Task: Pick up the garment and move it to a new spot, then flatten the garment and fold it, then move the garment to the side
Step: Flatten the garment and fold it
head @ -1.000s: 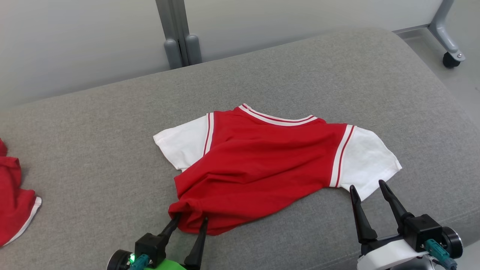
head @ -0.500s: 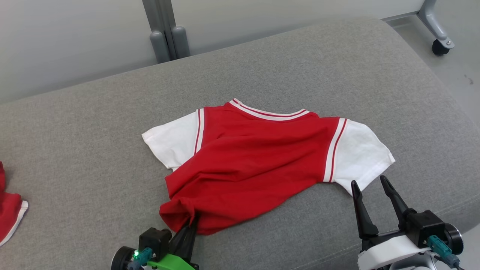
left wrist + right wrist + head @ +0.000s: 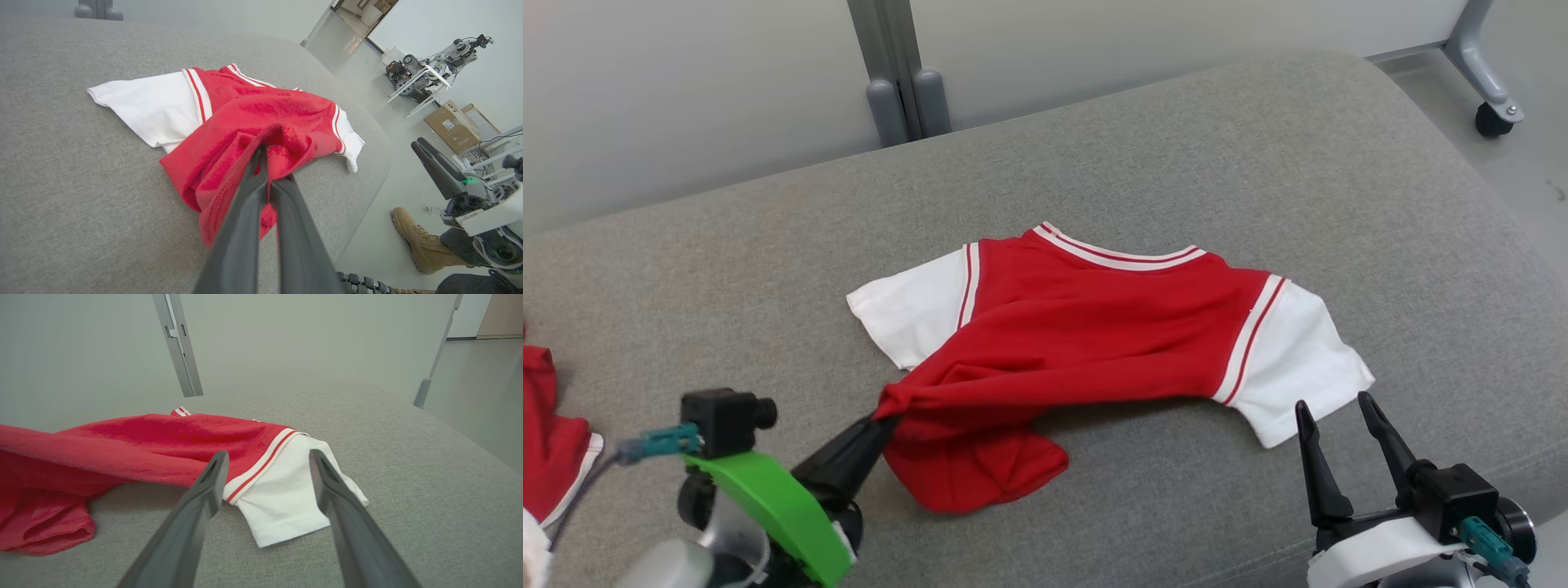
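The garment [image 3: 1094,335] is a red shirt with white sleeves and striped trim, lying on the grey cushion [image 3: 1176,147]. My left gripper [image 3: 882,418] is shut on its lower left hem, which is pulled up and to the left into a taut bunch. In the left wrist view the fingers [image 3: 261,192] pinch red fabric of the garment [image 3: 245,118]. My right gripper [image 3: 1339,408] stands open just in front of the right white sleeve [image 3: 1298,359]. The right wrist view has that sleeve [image 3: 282,490] lying beyond my open right gripper [image 3: 267,455].
Another red cloth [image 3: 547,441] lies at the cushion's left edge. A grey post [image 3: 894,73] stands behind the cushion and a wheeled leg [image 3: 1490,82] at the far right. A person's boot [image 3: 416,241] is on the floor past the cushion's near edge.
My left gripper closed on the hem, then lifted and drew it leftward, bunching the red fabric. The right gripper stayed open. The head camera shifted slightly.
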